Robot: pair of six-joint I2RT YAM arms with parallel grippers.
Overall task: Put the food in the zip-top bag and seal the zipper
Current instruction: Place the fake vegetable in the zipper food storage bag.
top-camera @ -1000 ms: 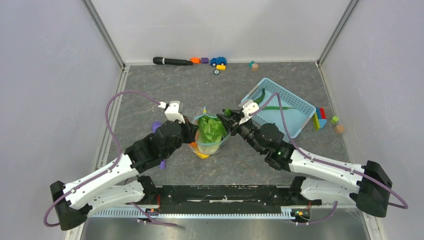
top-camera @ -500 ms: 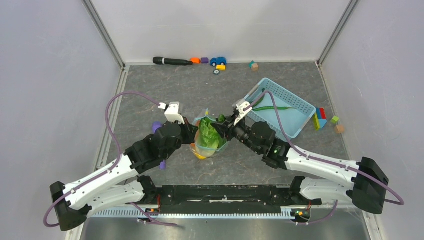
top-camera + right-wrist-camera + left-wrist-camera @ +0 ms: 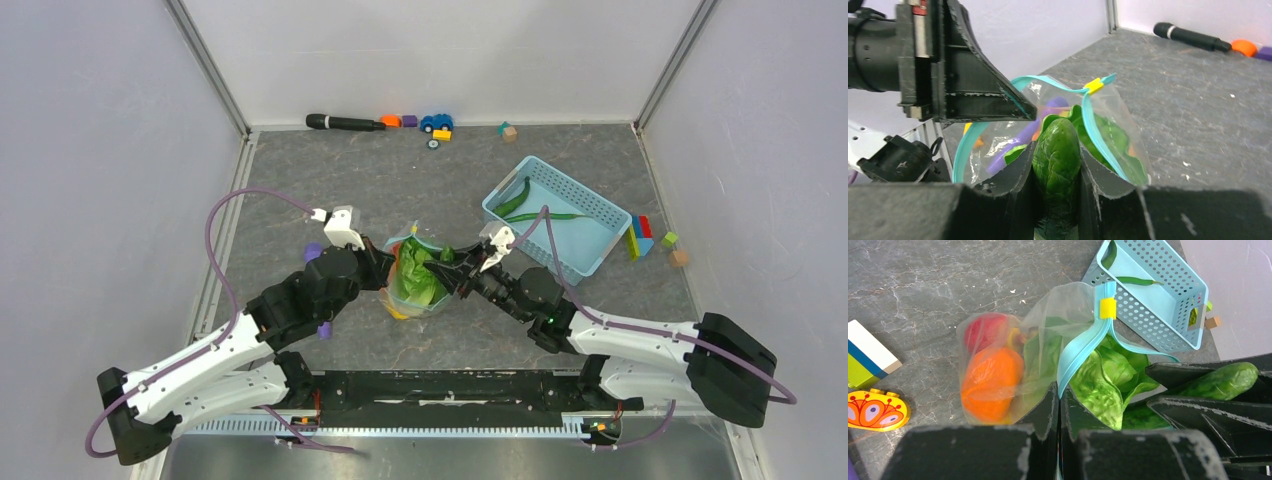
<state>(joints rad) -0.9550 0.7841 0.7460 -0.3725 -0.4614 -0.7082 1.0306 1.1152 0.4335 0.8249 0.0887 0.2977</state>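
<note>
Zip-top bag (image 3: 412, 288) mid-table, mouth open, lettuce (image 3: 1100, 382) stuffed inside. Your left gripper (image 3: 1058, 392) pinches zipper (image 3: 1080, 352) rim; right gripper (image 3: 1056, 150) clamps dark green vegetable (image 3: 1055, 136) at mouth. Risk: vegetable jams on lettuce, tugs rim from your pinch, bag flops.

zip-top bag (image 3: 1048, 315): clear glossy plastic
bench (image 3: 923, 290): matt, veined grey
green pod (image 3: 1057, 132): bumpy skin
my right claw (image 3: 1056, 147): scuffed matt black
</note>
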